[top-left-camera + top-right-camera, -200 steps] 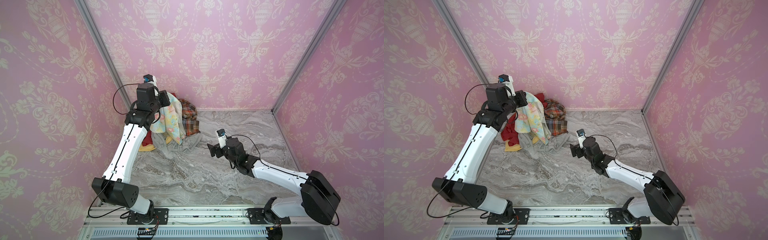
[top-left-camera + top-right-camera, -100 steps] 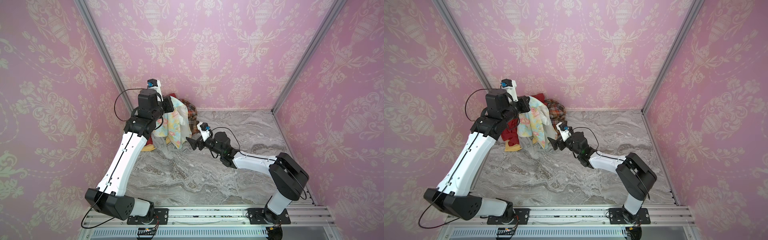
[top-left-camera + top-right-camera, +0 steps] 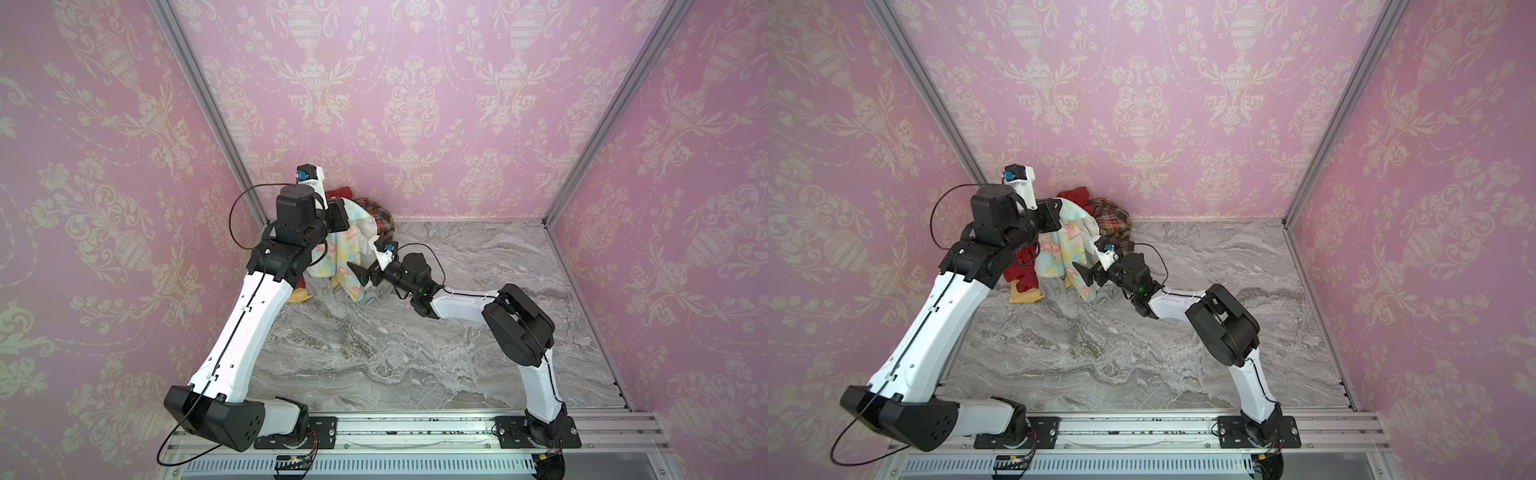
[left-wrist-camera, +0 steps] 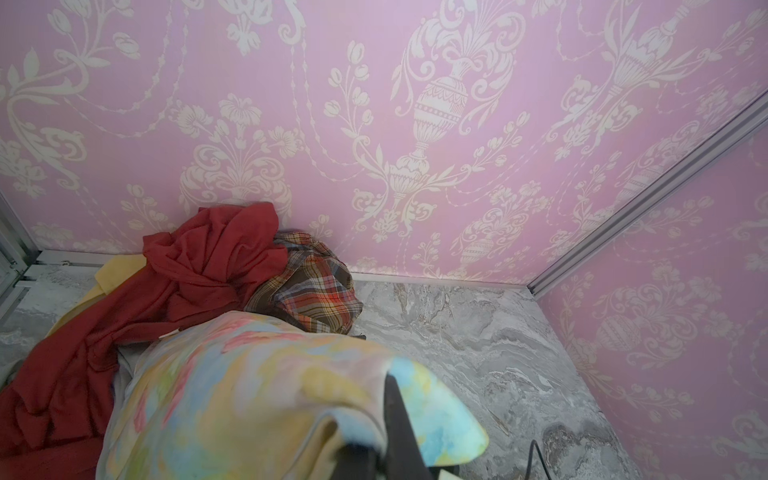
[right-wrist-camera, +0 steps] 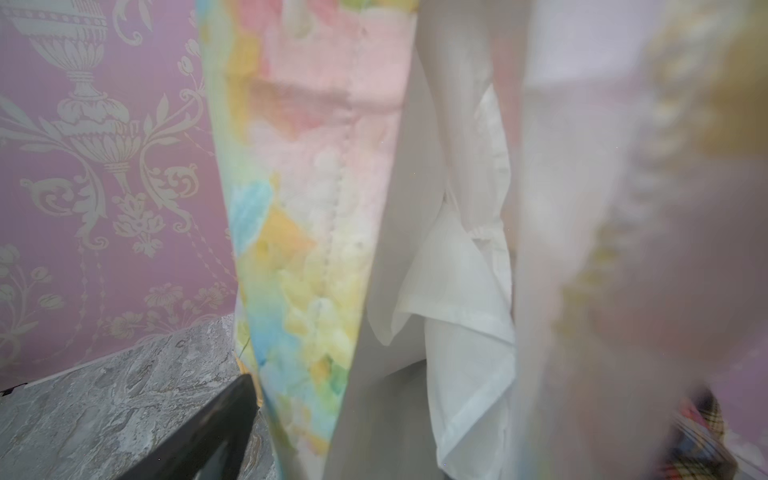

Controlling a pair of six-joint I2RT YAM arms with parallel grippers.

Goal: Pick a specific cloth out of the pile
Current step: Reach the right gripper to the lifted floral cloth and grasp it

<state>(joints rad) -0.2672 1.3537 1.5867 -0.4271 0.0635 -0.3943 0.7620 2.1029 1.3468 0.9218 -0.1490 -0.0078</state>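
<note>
Seen from above: booth w/ three pink walls (image 3: 407, 104), cream urn-and-flower damask print. Grey marbled floor (image 3: 415, 353). Alu posts (image 3: 208, 104) at both rear corners; alu rail (image 3: 415, 428) along front. Soft, even light.

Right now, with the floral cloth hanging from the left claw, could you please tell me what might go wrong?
1. The left claw pinches only the top of the thin cloth; a tug could slip it free.
2. The cloth's lower end hangs against the grey garment in the pile; lifting may drag that along.
3. The open right claw sits at the hanging fabric; closing might catch the grey garment too, or only a loose fold.
</note>
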